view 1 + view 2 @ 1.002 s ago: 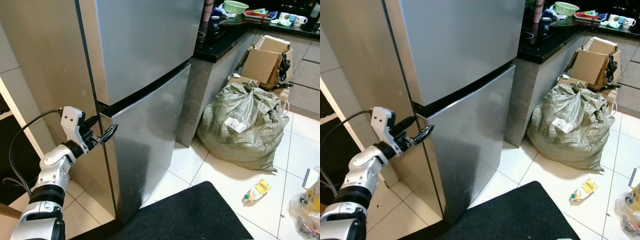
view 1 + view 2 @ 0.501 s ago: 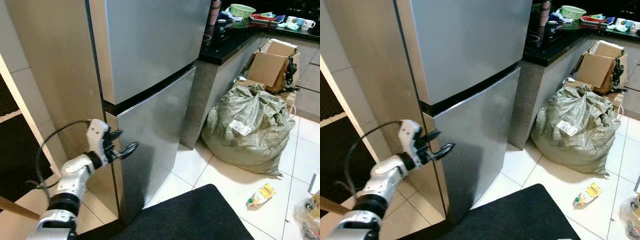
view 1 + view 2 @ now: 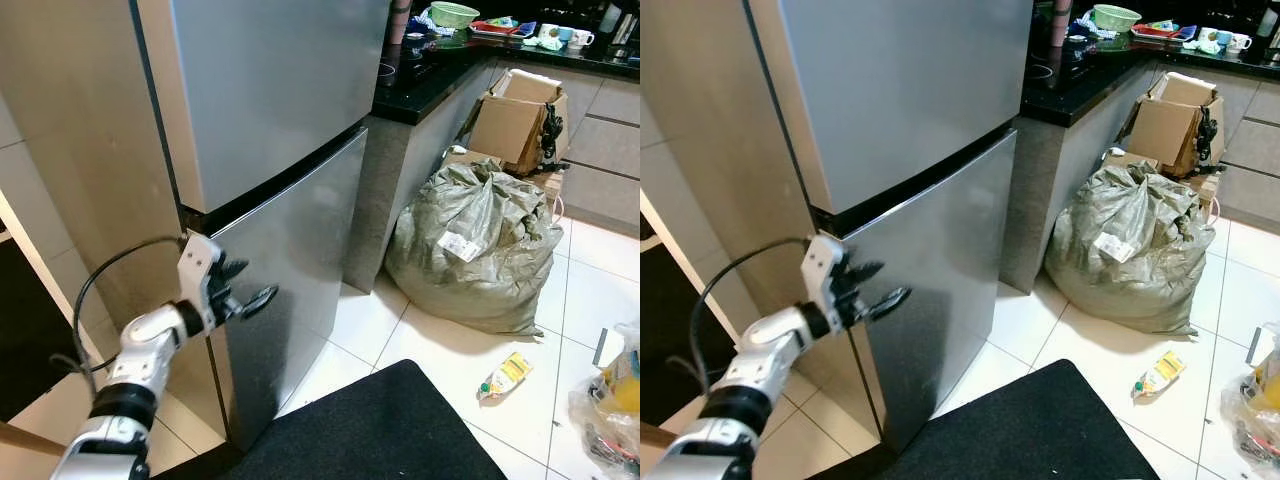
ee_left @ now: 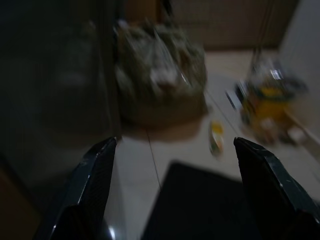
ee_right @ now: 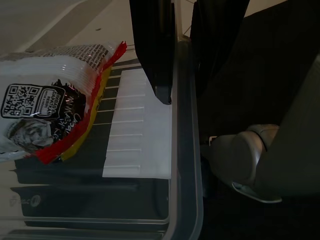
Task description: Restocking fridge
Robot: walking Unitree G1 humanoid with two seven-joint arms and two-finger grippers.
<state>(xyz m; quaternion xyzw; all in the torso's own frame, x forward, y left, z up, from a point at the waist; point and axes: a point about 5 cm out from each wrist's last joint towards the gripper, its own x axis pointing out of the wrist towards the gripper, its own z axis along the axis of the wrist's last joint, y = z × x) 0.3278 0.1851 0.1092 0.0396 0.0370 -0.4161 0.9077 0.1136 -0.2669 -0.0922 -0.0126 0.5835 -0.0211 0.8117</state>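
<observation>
Fridge (image 3: pixel 270 150) doors are closed. Left gripper (image 3: pixel 243 287), fingers spread wide, sits at the lower door's (image 3: pixel 290 270) left edge, not touching. Right gripper (image 5: pixel 172 60) clamps a clear bin's rim (image 5: pixel 187 165).

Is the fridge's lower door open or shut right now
Shut. The lower door lies flush under the upper door, no interior showing. The left gripper, fingers spread, hovers at its edge.
</observation>
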